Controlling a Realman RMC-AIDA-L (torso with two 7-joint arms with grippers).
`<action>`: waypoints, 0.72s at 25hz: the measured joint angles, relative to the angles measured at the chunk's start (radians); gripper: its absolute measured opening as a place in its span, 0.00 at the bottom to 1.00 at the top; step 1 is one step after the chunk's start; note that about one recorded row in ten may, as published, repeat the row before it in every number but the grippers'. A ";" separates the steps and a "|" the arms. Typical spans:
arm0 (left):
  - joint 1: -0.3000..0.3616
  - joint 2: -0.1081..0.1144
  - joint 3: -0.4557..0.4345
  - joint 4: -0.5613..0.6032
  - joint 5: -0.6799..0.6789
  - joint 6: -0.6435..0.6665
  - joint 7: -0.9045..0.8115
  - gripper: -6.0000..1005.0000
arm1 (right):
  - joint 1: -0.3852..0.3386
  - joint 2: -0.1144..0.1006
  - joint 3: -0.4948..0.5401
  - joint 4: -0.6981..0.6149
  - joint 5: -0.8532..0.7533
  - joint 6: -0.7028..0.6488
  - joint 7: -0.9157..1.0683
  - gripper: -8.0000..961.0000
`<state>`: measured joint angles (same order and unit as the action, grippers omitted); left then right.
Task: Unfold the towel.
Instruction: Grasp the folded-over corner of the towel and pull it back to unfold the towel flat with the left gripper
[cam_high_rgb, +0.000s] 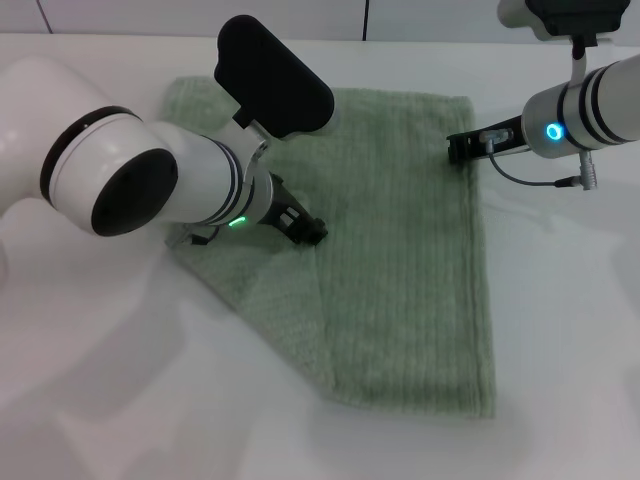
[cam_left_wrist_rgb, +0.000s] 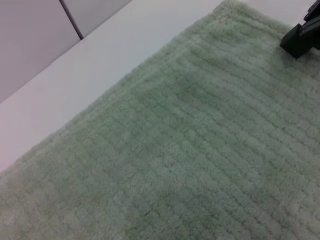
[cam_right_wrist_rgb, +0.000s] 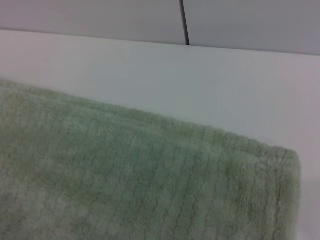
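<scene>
Head view: left gripper (cam_high_rgb: 308, 229) down on the towel (cam_high_rgb: 400, 270) near its middle-left, dark fingers pressed into the cloth; parted or pinched, cannot tell, tips too small and dark. Right gripper (cam_high_rgb: 462, 148) at the towel's far right edge, touching or just over the hem; finger gap likewise impossible to read. Towel spread on the white table (cam_high_rgb: 560, 330), mostly one flat layer on the right side. Left part still doubled: a diagonal fold line running from under the left gripper down toward the near edge, lower-left corner turned in (a triangular flap, by the look of it). Judged roughly halfway: right half open, left corner still to be pulled out and flattened. Big left forearm covering part of the towel's left edge, so extent of folding there unknown.

Left wrist view: only ribbed towel surface (cam_left_wrist_rgb: 190, 150) and a strip of table (cam_left_wrist_rgb: 100, 65); own fingers not shown. Dark block at the far corner, probably the right gripper (cam_left_wrist_rgb: 301, 37) sitting at the hem, cut off by the frame. No fold visible here.

Right wrist view: towel's corner and hemmed edge (cam_right_wrist_rgb: 150, 170) against bare table (cam_right_wrist_rgb: 200, 80), wall seam behind. Own fingers not shown, so contact with the hem unconfirmed. Single or double layer at this corner hard to judge.
</scene>
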<state>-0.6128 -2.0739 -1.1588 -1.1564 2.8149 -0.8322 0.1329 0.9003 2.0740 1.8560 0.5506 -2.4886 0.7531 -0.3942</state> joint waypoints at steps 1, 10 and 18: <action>-0.002 0.000 0.000 0.002 0.000 0.000 -0.001 0.77 | 0.000 0.000 0.000 0.000 0.000 0.000 0.000 0.01; -0.011 0.001 0.000 0.005 0.014 -0.015 -0.021 0.71 | 0.000 0.000 0.000 0.000 0.000 0.000 0.000 0.01; -0.008 0.002 0.002 -0.036 0.023 -0.053 -0.022 0.51 | 0.000 0.000 0.000 0.000 -0.002 -0.002 0.000 0.01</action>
<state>-0.6203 -2.0723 -1.1568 -1.1923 2.8382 -0.8847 0.1104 0.9004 2.0740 1.8561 0.5507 -2.4908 0.7509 -0.3942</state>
